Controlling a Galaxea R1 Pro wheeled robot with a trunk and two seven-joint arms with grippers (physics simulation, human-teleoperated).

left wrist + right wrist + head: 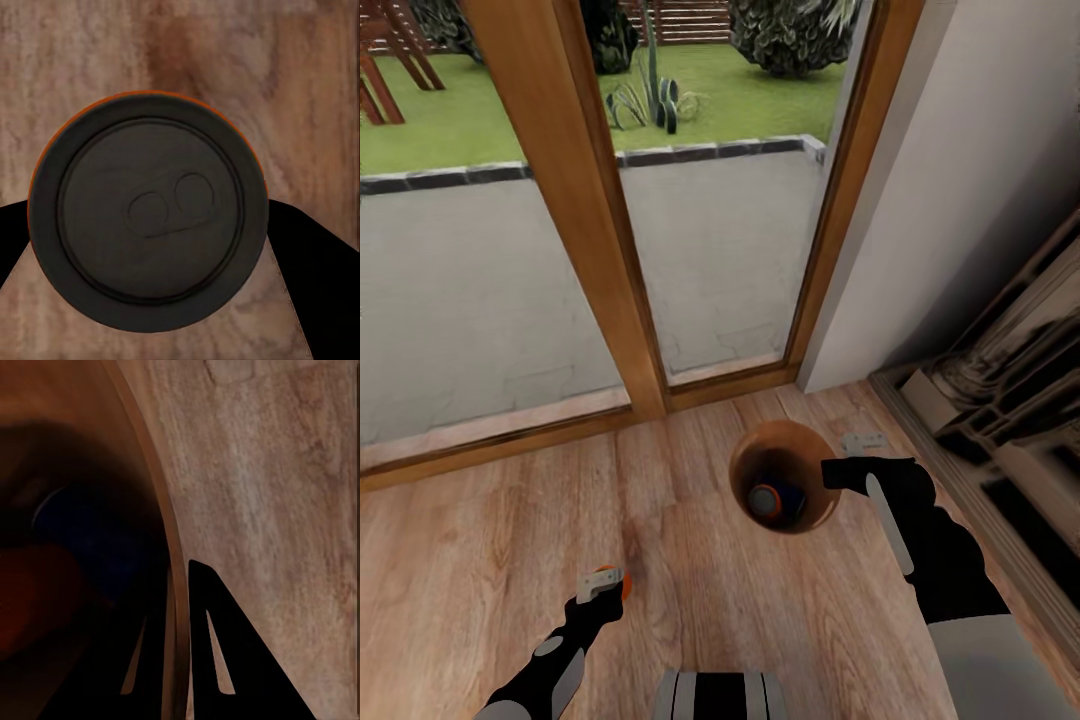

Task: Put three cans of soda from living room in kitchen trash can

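Note:
The tash can [800, 520] stands on the wood floor, copper-brown rim up and dark inside. Two cans of soda lie in it, a dark blue one [82, 529] and an orange one [30, 600]; the head view shows one can's top [765, 500]. My right gripper [838, 470] is shut on the tash can's rim [177, 607], with one finger [142, 667] inside and the other outside. My left gripper [608, 585] is shut on the third, orange can of soda [150, 214], held upright over the floor to the left of the tash can, apart from it.
A wood-framed glass door [610, 260] to a patio and garden fills the far side. A white wall [960, 200] meets it at the right. A dark carved surround, like a fireplace's, runs along the right edge. Light wood floor [480, 560] spreads to the left.

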